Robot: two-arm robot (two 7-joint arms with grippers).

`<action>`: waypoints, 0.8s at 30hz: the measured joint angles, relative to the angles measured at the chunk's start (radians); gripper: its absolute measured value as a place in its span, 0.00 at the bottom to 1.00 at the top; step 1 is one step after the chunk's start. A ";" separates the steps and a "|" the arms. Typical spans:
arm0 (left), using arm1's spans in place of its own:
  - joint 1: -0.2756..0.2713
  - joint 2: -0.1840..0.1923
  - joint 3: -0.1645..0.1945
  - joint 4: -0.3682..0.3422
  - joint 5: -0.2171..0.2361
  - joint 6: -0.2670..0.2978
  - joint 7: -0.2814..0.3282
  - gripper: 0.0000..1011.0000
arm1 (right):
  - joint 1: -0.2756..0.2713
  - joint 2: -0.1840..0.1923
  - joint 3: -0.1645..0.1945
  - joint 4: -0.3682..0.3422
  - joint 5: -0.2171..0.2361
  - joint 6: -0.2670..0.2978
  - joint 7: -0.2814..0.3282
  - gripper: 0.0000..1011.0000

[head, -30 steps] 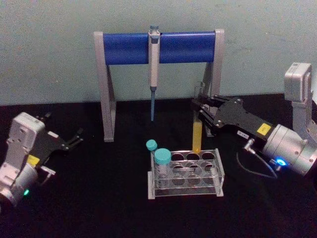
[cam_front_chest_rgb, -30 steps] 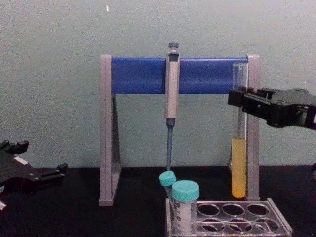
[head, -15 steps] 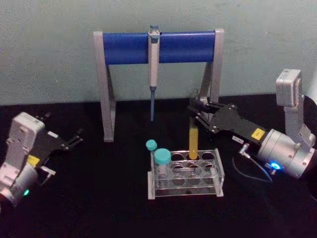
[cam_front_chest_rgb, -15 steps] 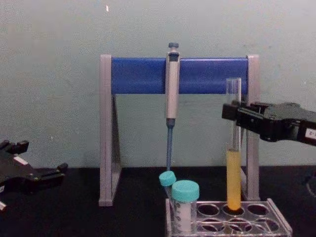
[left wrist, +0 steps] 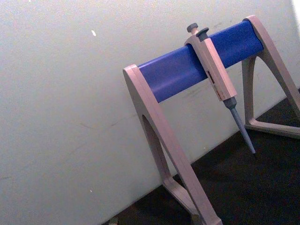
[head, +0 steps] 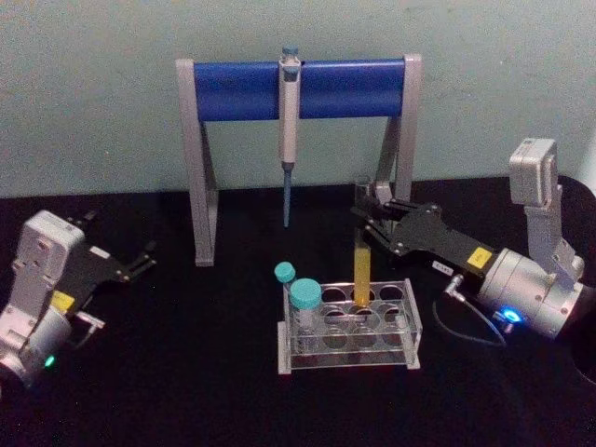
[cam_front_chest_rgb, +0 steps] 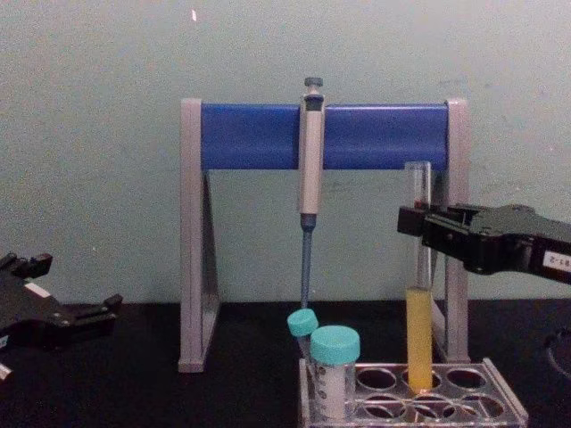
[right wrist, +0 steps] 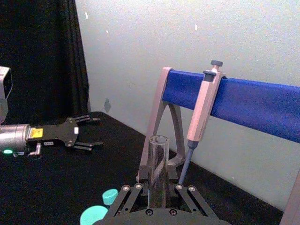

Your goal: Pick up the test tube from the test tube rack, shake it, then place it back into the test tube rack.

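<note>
Black desk (head: 186,391) surface and a pale green wall behind it are recorded. At the centre of the desk the test tube rack (head: 412,331) is seen. Two teal-capped tubes (head: 304,296) are set at its left end. A grey stand (head: 200,186) with a blue crossbar and a hung pipette (head: 289,121) is placed behind it.

The test tube (head: 360,270) is found upright, with its lower end entered into a back-row hole of the rack. It is clamped by the right gripper (head: 365,219), whose jaws are closed on the bare glass above the liquid line and below the open mouth. Whether the round bottom has reached the rack floor cannot be told. The left gripper (head: 144,259) is noted parked over the left side of the desk, fingers spread, with nothing held.

Risks identified:
- **Early release:** if the tube is let go before it is bottomed, a short drop onto the rack floor is to be expected, and the thin glass may be chipped.
- **Sideways withdrawal:** if the gripper is drawn sideways before it is opened, the tube would be levered against the hole rim. The light rack may then be tipped or dragged, and the capped tubes disturbed.
- **Spillage:** as no cap is fitted, liquid could be spilled by any marked tilt.

Condition of the tube: tall, slim, clear glass, with yellow-orange liquid held in its lower part. No crack is observed, and no spill is seen on the desk.
</note>
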 joint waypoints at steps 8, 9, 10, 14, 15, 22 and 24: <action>0.000 0.000 0.000 0.000 0.000 0.000 0.000 0.99 | 0.005 -0.002 -0.006 0.013 -0.007 0.007 -0.001 0.23; 0.000 0.000 0.000 0.000 0.000 0.000 0.000 0.99 | 0.005 -0.003 -0.007 0.014 -0.008 0.008 -0.001 0.23; 0.000 0.000 0.000 0.000 0.000 0.000 0.000 0.99 | 0.006 -0.003 -0.007 0.015 -0.009 0.009 -0.001 0.23; 0.000 0.000 0.000 0.000 0.000 0.000 0.000 0.99 | 0.007 -0.004 -0.010 0.020 -0.013 0.014 -0.002 0.23; 0.000 0.000 0.000 0.000 0.000 0.000 0.000 0.99 | 0.007 -0.004 -0.010 0.020 -0.013 0.014 -0.003 0.23; 0.000 0.000 0.000 0.000 0.000 0.000 0.000 0.99 | 0.009 -0.007 -0.013 0.029 -0.015 0.018 -0.002 0.23; 0.000 0.000 0.000 0.000 0.000 0.000 0.000 0.99 | 0.010 -0.007 -0.014 0.031 -0.016 0.018 -0.002 0.23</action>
